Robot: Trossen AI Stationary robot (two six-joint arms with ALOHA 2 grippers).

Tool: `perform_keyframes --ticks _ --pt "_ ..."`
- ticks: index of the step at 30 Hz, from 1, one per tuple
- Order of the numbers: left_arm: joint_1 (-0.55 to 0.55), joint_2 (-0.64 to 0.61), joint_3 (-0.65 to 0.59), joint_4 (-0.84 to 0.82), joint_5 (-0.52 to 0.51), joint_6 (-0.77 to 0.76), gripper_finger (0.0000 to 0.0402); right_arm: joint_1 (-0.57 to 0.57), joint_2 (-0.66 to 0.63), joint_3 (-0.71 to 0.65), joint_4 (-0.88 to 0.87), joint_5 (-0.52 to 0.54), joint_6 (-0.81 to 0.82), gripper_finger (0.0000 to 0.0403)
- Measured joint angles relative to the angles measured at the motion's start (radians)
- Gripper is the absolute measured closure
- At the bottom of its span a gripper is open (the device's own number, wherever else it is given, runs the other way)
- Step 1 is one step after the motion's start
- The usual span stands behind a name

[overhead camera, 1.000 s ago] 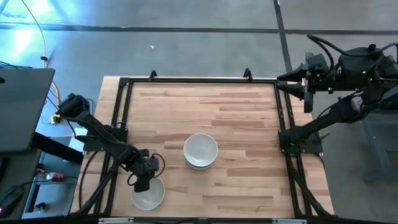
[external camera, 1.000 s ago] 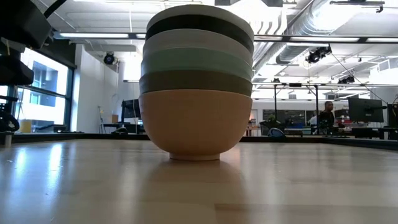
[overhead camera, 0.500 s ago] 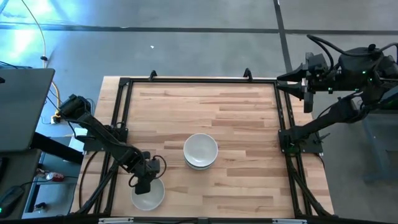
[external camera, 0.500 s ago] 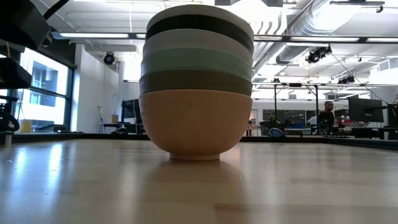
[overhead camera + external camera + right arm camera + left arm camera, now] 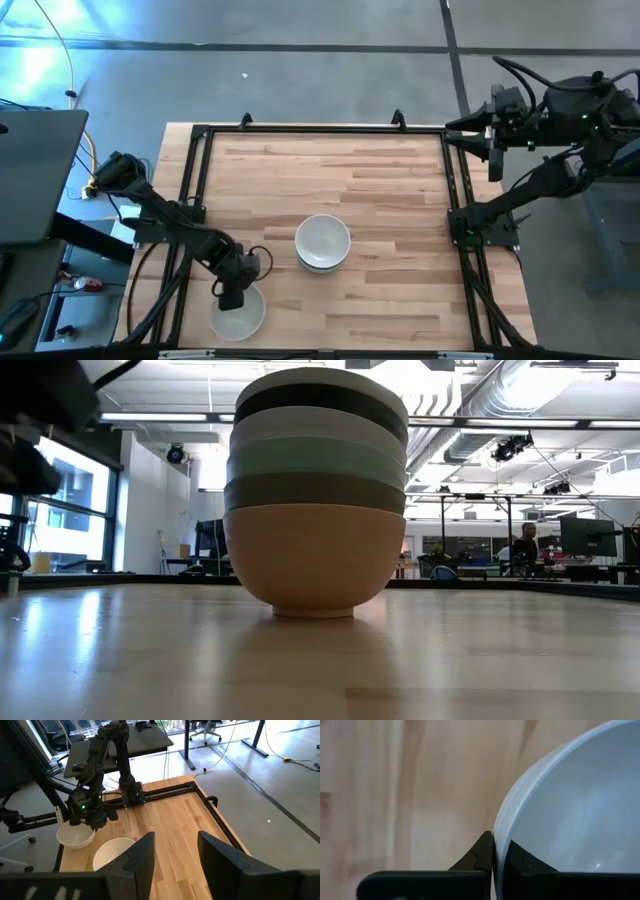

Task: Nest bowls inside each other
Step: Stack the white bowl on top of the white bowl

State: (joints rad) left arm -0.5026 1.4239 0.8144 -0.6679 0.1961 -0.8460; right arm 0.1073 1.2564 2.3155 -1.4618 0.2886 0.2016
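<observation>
A stack of several nested bowls [image 5: 322, 243] stands on its peach-orange bottom bowl [image 5: 315, 565] at the table's middle, with a white bowl on top. It also shows in the right wrist view [image 5: 112, 852]. A single white bowl [image 5: 238, 316] is near the table's near-left corner and fills much of the left wrist view [image 5: 575, 805]. My left gripper [image 5: 232, 297] is at this bowl's far rim, shut on it. My right gripper [image 5: 175, 860] is open and empty, beyond the table's right edge at the far side [image 5: 495, 140]. My left gripper holds the single white bowl by its rim [image 5: 499, 832]. One finger [image 5: 480, 857] is outside the wall and the other [image 5: 522, 860] is inside the hollow. The fingers come from above, pointing down. Whether the bowl's base is on the table, I cannot tell.
A black metal frame [image 5: 200, 135] runs along the table's edges. Bare wood [image 5: 330, 170] lies between the stack and the far edge. A dark desk surface [image 5: 35, 175] stands off the table's left side.
My left gripper has shifted a little toward the table's near-right over the white bowl's rim. The stack has not moved.
</observation>
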Motion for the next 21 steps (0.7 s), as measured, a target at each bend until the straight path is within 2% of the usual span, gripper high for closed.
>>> perform_keyframes --ticks 11,21 --pt "0.145 0.0 0.215 -0.303 -0.056 0.184 0.0401 0.0 0.0 -0.001 -0.023 0.0 0.006 0.0261" --pt "0.293 0.0 0.426 -0.476 -0.058 0.319 0.0401 0.0 0.0 -0.001 -0.031 0.0 0.006 0.0261"
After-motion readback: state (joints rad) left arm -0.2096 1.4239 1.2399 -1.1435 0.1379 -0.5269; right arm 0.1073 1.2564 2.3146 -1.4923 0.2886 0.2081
